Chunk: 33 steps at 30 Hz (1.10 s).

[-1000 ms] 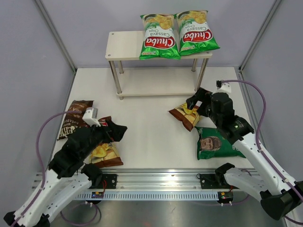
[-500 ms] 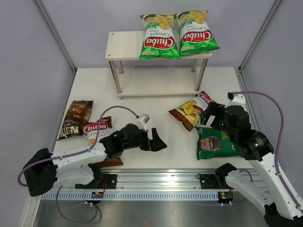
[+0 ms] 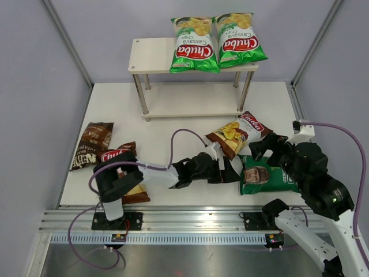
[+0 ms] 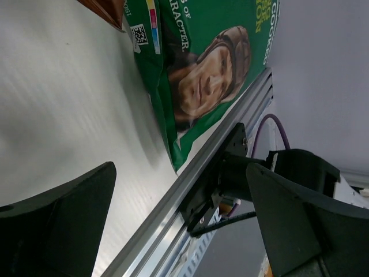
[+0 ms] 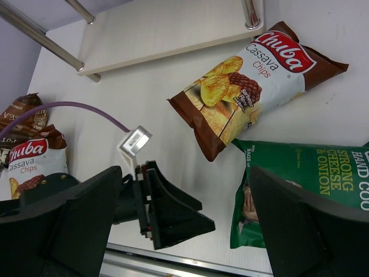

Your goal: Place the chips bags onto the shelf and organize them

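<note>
Top external view: two bright green bags (image 3: 195,49) lie on the shelf (image 3: 147,55), upper centre; four other bags (image 3: 236,131) lie lower down on the table (image 3: 173,124); left gripper (image 3: 233,169) and right gripper (image 3: 266,145) both gape, empty

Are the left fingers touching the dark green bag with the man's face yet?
Apart. The right wrist view shows a strip of table between the fingers of the left gripper and the dark green bag.
</note>
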{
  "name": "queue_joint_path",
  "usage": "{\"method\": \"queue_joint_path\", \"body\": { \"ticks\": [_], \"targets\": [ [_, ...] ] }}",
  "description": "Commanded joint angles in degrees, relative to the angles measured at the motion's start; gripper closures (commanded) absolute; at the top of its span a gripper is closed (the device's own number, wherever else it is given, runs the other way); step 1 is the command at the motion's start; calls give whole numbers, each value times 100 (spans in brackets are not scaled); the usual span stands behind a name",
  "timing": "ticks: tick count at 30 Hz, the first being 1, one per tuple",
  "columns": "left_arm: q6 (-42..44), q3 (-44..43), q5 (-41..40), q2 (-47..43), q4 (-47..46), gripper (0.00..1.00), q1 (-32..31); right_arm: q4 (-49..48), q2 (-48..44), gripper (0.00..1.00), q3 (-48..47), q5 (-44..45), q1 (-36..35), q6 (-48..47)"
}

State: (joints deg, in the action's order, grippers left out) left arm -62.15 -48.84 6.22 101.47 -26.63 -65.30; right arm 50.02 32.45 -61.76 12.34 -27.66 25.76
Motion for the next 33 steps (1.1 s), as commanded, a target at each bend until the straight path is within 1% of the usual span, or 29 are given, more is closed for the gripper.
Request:
{"method": "queue_joint_path", "body": {
  "ticks": [1, 7, 14, 23, 25, 26, 27, 29, 30, 32, 33],
  "targets": [
    [-542, -441, -147, 583, -554, 1, -62, 87, -177, 1, -223, -197, 33, -53],
    [-948, -960, -244, 1382, -501, 1, -88, 60, -476, 1, -310, -285, 33, -1],
    [-1027, -1636, -130, 2077, -334, 1, -123, 52, -573, 1, -363, -478, 33, -9],
    [-992, -2252, -349, 2562, 359, 1, -159, 8, -748, 1, -320, -768, 24, 26],
    [-983, -2323, -341, 2641, 334, 2, -176, 25, -792, 0, -337, -768, 33, 17],
    [-983, -2323, -358, 2658, 291, 4, -176, 25, -801, 1, -346, -785, 33, 17],
    [-975, -2297, -384, 2667, 238, 10, -185, 34, -810, 1, -346, -786, 33, 17],
    [-966, -2244, -419, 2650, 80, 17, -203, 43, -845, 1, -337, -803, 33, 17],
    [-913, -2157, -428, 2641, -16, 23, -211, 43, -845, 1, -328, -803, 33, 26],
    [-869, -2069, -463, 2580, -307, 28, -220, 25, -854, 1, -311, -838, 33, 35],
    [-791, -2007, -490, 2553, -368, 36, -229, 25, -863, 1, -311, -856, 33, 43]
  ]
}}
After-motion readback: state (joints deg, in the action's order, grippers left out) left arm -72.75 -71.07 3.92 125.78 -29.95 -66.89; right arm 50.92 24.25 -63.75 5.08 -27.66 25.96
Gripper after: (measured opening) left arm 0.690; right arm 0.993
